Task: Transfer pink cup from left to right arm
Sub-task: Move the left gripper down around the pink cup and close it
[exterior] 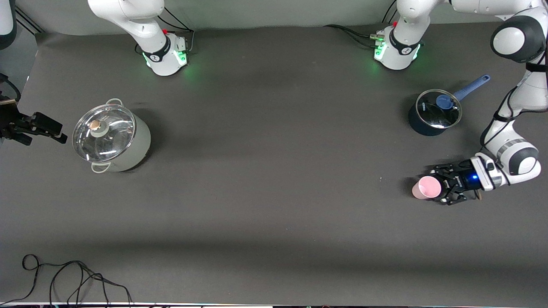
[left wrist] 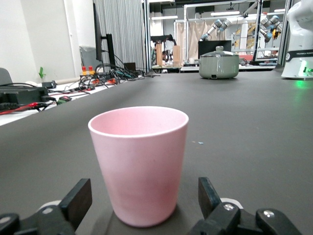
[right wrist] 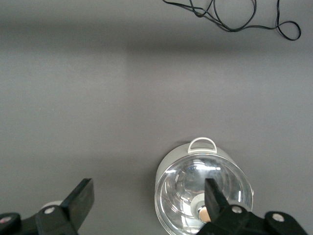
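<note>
The pink cup [exterior: 426,187] stands upright on the dark table at the left arm's end, nearer the front camera than the blue saucepan. My left gripper [exterior: 439,187] lies low and level at the table, open, one finger on each side of the cup. In the left wrist view the cup [left wrist: 139,164] fills the space between the fingers [left wrist: 78,198], with a small gap on both sides. My right gripper [exterior: 40,132] hangs open and holds nothing at the right arm's end, beside the lidded pot. In its own wrist view the right gripper [right wrist: 148,191] looks down at the table and the lidded pot.
A grey-green pot with a glass lid [exterior: 111,137] stands toward the right arm's end and also shows under the right wrist [right wrist: 203,196]. The blue saucepan [exterior: 434,112] with its lid sits near the left arm's base. A black cable [exterior: 72,278] loops at the front edge.
</note>
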{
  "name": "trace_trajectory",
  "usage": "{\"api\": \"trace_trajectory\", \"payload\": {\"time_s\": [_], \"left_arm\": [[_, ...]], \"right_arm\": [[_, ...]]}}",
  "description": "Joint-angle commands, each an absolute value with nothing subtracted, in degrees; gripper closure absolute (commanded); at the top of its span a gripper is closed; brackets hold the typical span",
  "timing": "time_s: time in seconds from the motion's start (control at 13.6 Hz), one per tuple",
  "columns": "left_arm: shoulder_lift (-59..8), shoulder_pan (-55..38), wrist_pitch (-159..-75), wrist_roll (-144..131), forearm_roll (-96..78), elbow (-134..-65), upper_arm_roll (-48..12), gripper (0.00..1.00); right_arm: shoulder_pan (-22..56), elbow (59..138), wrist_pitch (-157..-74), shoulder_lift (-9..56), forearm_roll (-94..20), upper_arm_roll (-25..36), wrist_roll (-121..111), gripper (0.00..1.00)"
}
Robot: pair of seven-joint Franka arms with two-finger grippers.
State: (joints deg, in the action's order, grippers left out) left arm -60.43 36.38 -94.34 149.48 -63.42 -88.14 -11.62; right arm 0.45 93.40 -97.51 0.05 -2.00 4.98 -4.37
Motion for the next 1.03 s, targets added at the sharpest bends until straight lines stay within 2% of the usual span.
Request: {"api": "trace_trajectory", "payload": {"time_s": [0.0,0.29,0.37,0.44,0.52,0.59,0.81,0.96], "left_arm": [[-61.5,34.5,-93.9,151.6,-66.0,-87.0,-11.3,0.02],[-62.2,32.8,-94.6,151.7,-68.0,-87.0,-11.3,0.04],[-62.3,32.6,-94.7,151.8,-68.4,-87.0,-11.3,0.14],[-62.4,32.2,-94.7,152.8,-68.6,-87.0,-11.3,0.51],[-62.4,32.0,-94.8,153.5,-69.0,-86.9,-11.3,0.94],[-62.4,31.9,-95.3,153.5,-69.6,-86.9,-11.3,1.00],[-62.2,30.6,-95.9,153.6,-70.0,-86.6,-11.5,1.00],[-62.1,30.1,-97.1,153.4,-70.6,-86.0,-15.0,1.00]], "right_arm": [[0.9,92.5,-96.2,-0.1,-0.2,5.4,-5.9,0.00],[0.8,92.6,-95.9,-0.3,0.7,5.5,-9.1,0.00],[0.8,92.6,-95.9,-0.3,0.7,5.8,-9.1,0.00],[0.8,92.6,-95.9,-0.3,0.3,6.0,-9.0,0.00],[0.8,92.6,-95.9,-0.2,0.2,6.0,-9.1,0.00],[0.9,92.5,-95.9,-0.3,0.2,6.0,-8.7,0.00],[1.0,92.5,-95.9,-0.3,0.2,5.9,-8.3,0.00],[1.1,92.5,-95.9,-0.3,0.2,5.8,-8.3,0.00]]}}
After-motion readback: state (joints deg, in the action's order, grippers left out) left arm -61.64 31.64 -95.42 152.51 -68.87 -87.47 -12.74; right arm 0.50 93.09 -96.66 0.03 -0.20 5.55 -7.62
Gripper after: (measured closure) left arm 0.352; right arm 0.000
